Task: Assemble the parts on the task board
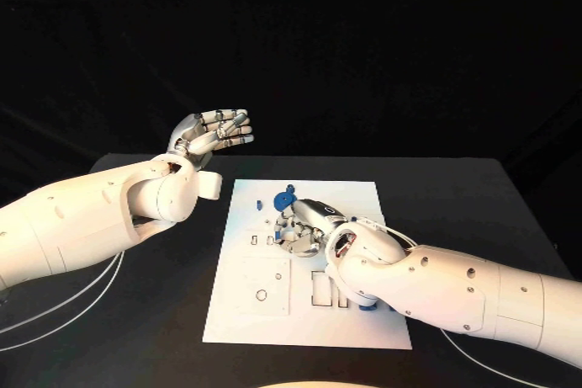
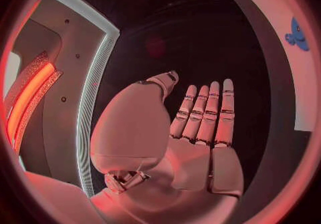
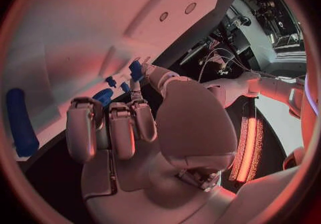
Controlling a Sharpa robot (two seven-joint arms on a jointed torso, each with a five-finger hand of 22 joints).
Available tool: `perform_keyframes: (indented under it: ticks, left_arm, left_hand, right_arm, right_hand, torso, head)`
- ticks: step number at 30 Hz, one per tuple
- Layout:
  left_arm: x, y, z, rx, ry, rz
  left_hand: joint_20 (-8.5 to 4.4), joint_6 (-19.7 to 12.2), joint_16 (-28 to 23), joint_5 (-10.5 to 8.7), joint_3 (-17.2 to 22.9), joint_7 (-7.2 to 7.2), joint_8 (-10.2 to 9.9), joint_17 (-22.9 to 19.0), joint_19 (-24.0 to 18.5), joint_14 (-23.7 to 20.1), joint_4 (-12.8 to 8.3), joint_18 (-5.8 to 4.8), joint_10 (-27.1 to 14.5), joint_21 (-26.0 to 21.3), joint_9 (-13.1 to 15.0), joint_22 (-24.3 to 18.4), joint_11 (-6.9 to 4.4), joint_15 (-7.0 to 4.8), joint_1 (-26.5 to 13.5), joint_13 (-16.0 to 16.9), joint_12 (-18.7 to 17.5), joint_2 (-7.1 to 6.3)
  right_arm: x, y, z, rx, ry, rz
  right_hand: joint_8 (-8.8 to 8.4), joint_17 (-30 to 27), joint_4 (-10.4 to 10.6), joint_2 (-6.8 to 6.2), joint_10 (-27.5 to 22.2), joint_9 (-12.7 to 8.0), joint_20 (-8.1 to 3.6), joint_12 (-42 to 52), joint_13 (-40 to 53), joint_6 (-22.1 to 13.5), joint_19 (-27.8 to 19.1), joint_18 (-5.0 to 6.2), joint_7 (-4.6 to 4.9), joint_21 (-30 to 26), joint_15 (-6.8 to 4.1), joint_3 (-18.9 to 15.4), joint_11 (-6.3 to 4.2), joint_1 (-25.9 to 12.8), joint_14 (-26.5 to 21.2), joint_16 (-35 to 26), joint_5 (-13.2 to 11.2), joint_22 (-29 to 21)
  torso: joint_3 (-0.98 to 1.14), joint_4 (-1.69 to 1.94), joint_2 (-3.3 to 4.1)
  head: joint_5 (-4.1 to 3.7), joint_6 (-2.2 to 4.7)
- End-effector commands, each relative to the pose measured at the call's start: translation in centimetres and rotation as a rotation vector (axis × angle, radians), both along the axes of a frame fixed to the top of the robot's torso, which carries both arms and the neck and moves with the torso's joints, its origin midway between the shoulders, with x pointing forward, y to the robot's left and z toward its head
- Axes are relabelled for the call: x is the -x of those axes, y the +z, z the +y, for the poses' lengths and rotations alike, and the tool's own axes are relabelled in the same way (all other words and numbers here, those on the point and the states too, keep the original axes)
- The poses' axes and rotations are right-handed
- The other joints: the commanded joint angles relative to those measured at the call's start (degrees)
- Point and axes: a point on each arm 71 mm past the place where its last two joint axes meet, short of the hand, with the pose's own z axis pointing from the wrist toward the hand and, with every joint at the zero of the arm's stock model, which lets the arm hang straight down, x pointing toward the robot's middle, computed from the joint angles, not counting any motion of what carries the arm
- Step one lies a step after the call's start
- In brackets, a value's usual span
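Task board: white plate [image 1: 243,321] lying flat in the middle of the black desk [image 1: 145,337]
Parts: a round blue piece [image 1: 284,198] near the board's far edge, a small blue one [image 1: 258,204] just beside it, a long blue piece [image 3: 18,122] lying apart on the board
Right hand: the hand [image 1: 306,228] is low over the board's middle, fingers [image 3: 110,128] curled downward; whether they hold a piece, I cannot tell
Left hand: the hand [image 1: 216,131] is raised above the desk's far left corner, palm facing me, fingers [image 2: 208,109] straight and side by side, holding nothing
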Motion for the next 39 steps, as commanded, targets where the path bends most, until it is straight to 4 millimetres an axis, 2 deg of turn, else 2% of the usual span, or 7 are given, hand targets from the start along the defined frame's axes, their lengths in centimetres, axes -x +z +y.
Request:
perform_keyframes:
  ticks: [1,7,18,28,39]
  left_arm:
    - [0.02,0.11,-0.23,0.01,-0.016,-0.007]
    - [0.03,0.11,-0.21,0.01,-0.016,-0.006]
    - [0.04,0.11,-0.18,0.009,-0.015,-0.005]
    - [0.01,0.08,-0.21,0.009,-0.017,-0.004]
    - [-0.02,0.06,-0.16,0.009,-0.016,-0.003]
  left_hand:
    - [0.07,-0.2,-0.29,-0.07,0.04,2.51,0.15,0.05,-0.04,0.36,-0.32,0.11,0.02,-0.19,0.05,0.0,-0.11,-0.19,-0.42,0.09,0.31,0.19]
    - [0.07,-0.2,-0.29,-0.07,0.04,2.51,0.15,0.05,-0.04,0.36,-0.32,0.11,0.02,-0.19,0.05,0.0,-0.11,-0.19,-0.42,0.09,0.31,0.19]
    - [0.07,-0.2,-0.29,-0.07,0.04,2.51,0.15,0.05,-0.04,0.36,-0.32,0.11,0.02,-0.19,0.05,0.0,-0.11,-0.19,-0.42,0.09,0.31,0.19]
    - [0.08,-0.19,-0.52,-0.08,0.01,2.45,0.18,0.05,-0.08,0.22,-0.33,0.09,0.04,-0.23,0.07,0.0,-0.1,-0.14,-0.54,0.07,0.31,0.13]
    - [0.08,-0.2,-0.56,-0.08,0.01,2.48,0.18,0.05,-0.09,0.22,-0.33,0.09,0.03,-0.24,0.07,0.0,-0.11,-0.14,-0.57,0.06,0.3,0.12]
  right_arm:
    - [0.1,-0.1,0.23,0.007,0.014,-0.015]
    - [0.01,-0.45,0.22,0.016,0.009,-0.009]
    - [-0.26,-0.77,-0.07,0.029,0.0,-0.001]
    - [-0.12,-0.75,0.02,0.026,0.008,0.0]
    - [-0.16,-0.8,-0.04,0.026,0.006,0.001]
  right_hand:
    - [0.31,14.6,0.06,-0.1,0.47,0.11,-0.07,0.29,5.98,0.04,1.19,-0.78,-0.25,0.32,-0.33,-0.37,-0.03,-0.54,5.97,0.27,0.33,8.37]
    - [0.32,14.52,0.05,-0.17,0.42,0.11,-0.08,0.23,5.91,0.0,1.11,-0.74,-0.24,0.17,-0.34,-0.4,-0.03,-0.58,5.95,0.25,0.34,8.25]
    - [0.05,14.34,0.11,-0.49,0.11,0.0,-0.09,-0.09,5.56,-0.77,0.88,-0.64,-0.02,-0.29,-0.28,-0.5,0.11,-0.93,5.91,0.19,0.37,7.94]
    - [-0.48,14.22,0.21,-1.09,-0.34,-0.26,0.08,-0.52,5.11,-1.93,0.77,-0.6,0.44,-0.56,0.02,-0.71,0.5,-1.42,5.88,0.15,0.36,7.8]
    - [-0.75,14.22,0.63,-1.81,-0.53,-0.43,0.32,-0.68,4.96,-2.58,0.7,-0.57,0.75,-0.75,0.3,-1.32,0.81,-2.25,5.88,0.15,0.29,7.72]
  torso:
    - [-0.05,0.05,0.02]
    - [-0.02,0.07,0.05]
    - [0.07,-0.19,0.04]
    - [0.07,0.01,0.05]
    - [0.0,-0.06,0.06]
  head:
    - [0.3,-0.02]
    - [0.36,-0.08]
    - [0.35,-0.17]
    - [0.21,-0.17]
    - [0.23,-0.24]
